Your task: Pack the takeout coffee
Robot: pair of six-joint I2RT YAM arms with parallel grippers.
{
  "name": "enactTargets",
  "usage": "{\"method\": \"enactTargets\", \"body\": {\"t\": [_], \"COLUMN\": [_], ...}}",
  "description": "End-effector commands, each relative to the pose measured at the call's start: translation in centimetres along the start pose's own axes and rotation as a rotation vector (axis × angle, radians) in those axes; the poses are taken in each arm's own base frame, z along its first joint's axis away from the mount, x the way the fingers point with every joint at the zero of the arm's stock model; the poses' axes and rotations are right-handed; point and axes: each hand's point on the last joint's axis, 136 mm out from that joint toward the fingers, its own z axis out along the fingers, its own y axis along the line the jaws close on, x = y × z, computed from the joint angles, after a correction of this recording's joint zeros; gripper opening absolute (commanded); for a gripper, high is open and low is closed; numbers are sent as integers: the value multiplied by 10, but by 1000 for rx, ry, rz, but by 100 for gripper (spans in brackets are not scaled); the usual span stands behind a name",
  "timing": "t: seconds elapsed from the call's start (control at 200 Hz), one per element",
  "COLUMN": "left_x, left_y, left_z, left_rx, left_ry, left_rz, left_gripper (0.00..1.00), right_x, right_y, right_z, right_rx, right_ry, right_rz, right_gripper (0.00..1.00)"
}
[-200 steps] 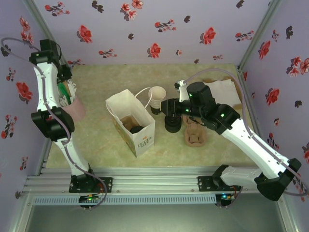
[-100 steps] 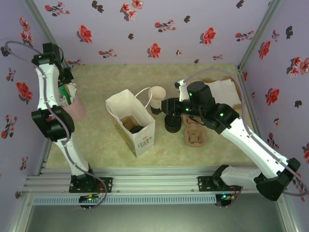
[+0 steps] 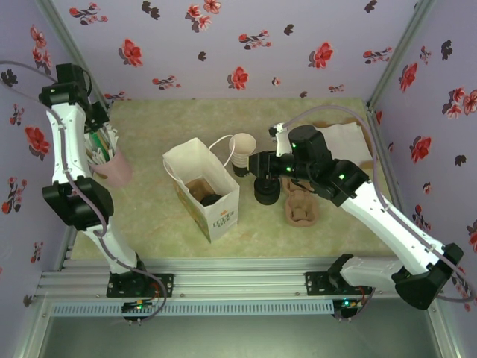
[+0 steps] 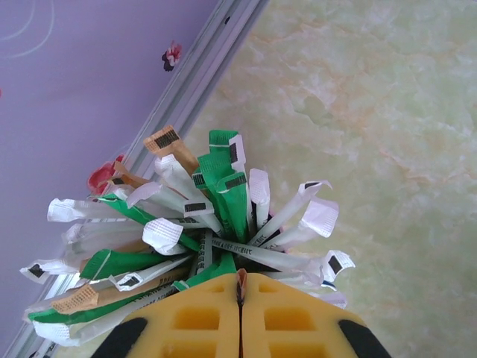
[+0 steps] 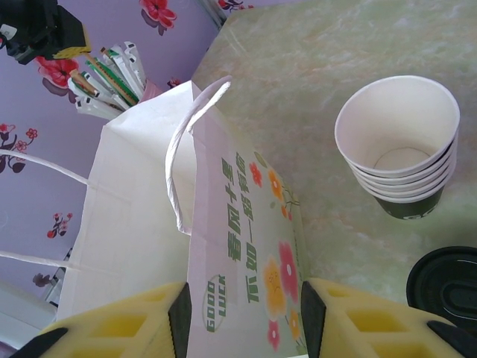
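Coffee [image 3: 211,199] first, from overhead: it sits down inside the open white bag [image 3: 223,212] mid-table, black lid showing, next to something brown I can't make out. Left gripper [image 3: 93,126] is over at the far left, nose-down just above the sachets [image 3: 104,149] bristling out of a pink cup [image 3: 119,171]. Right gripper [image 3: 250,165] reaches in from the right, just beside the bag's far corner, with the cup stack [image 3: 242,151] close behind it and the black lids [image 3: 267,190] just beside it.

Left wrist now: left gripper [image 4: 240,277] has its yellow fingers [image 4: 197,317] pressed flat together. A thin brownish sliver shows in the seam, and I can't tell whether that's a sachet pinched there. Sachets [image 4: 216,201] fan out right under it, green, white and tan, above the pale marbled table [image 4: 373,112].

Right wrist: right gripper [image 5: 244,317] has its fingers [image 5: 358,324] standing apart, a middling gap, and the bag's [image 5: 238,253] printed side shows between them. Touching or not, I can't tell. Cup stack [image 5: 395,142] stands off to the right, cream inside, apart from the bag, with the lids [image 5: 447,280] in the corner below it.
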Motion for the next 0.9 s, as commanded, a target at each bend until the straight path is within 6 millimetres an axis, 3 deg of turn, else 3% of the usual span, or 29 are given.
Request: {"method": "enactTargets", "body": {"t": [0.0, 0.41, 0.57, 0.76, 0.895], "left_x": [-4, -17, -15, -1, 15], "left_y": [4, -2, -7, -14, -21], "left_z": [-14, -83, -134, -203, -239], "left_rx": [-3, 53, 106, 224, 339], "left_ry": [-37, -191, -288, -418, -460], "left_rz": [6, 38, 36, 24, 20], "left_gripper": [6, 1, 0, 0, 0], "right_x": [-2, -4, -8, -11, -11], "right_y": [0, 0, 0, -6, -10], "right_z": [3, 5, -1, -10, -20], "right_rx": [-11, -8, 9, 54, 88], "right_ry": [-4, -3, -16, -30, -43], "right_rz": [22, 29, 28, 27, 36], "right_gripper": [44, 43, 44, 54, 60]}}
